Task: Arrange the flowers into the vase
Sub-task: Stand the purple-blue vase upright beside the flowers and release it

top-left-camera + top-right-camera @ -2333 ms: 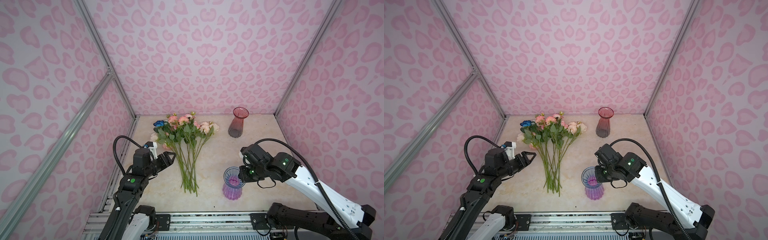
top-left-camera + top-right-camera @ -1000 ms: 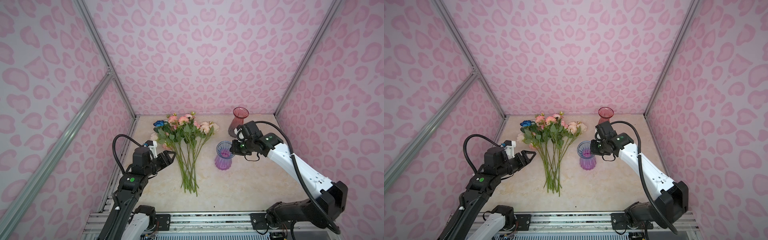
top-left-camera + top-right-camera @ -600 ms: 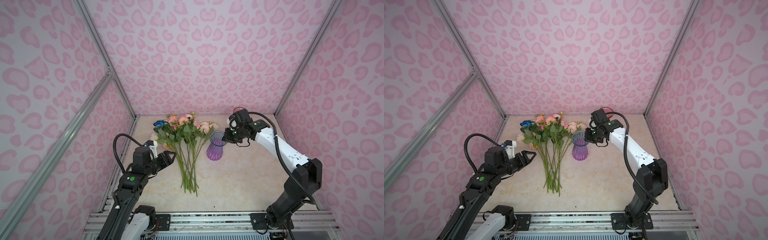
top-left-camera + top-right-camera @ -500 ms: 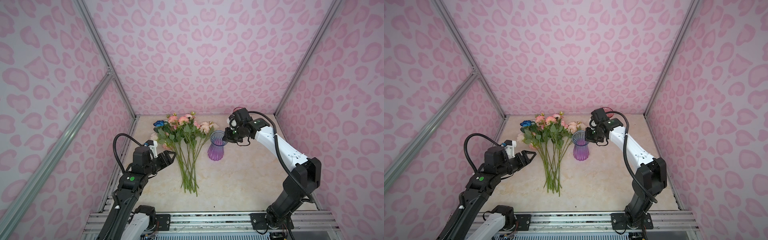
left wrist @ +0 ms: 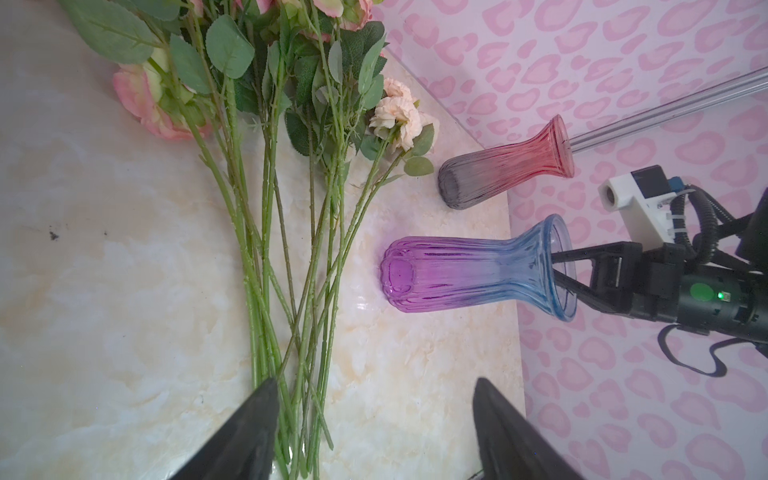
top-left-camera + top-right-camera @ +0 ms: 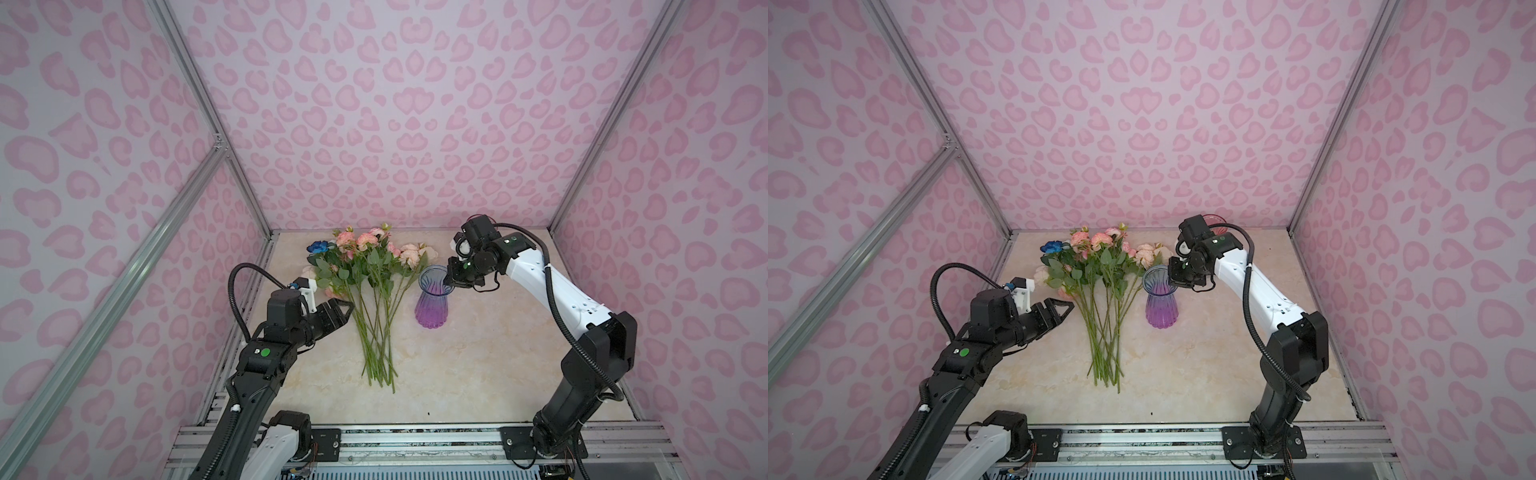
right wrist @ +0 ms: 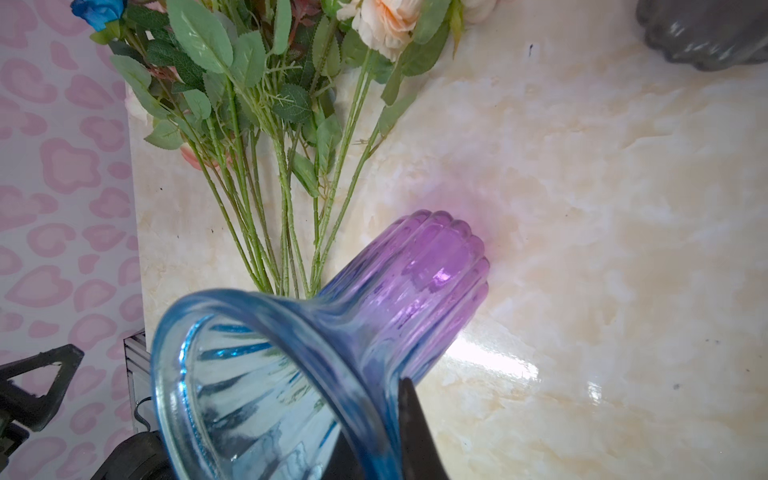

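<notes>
Flowers [image 6: 368, 266] crowd the vase [image 6: 432, 307]; open table [image 6: 478, 365] lies beyond.

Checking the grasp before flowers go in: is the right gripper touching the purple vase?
Touching. In the right wrist view the right gripper pinches the purple vase at its blue rim: one jaw inside the mouth, one outside against the glass.

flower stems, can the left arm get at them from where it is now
Probably yes. The left gripper is open, right beside the flower stems, with nothing between. The right gripper, shut on the rim of the purple vase, is on the stems' far side, out of the way.
</notes>
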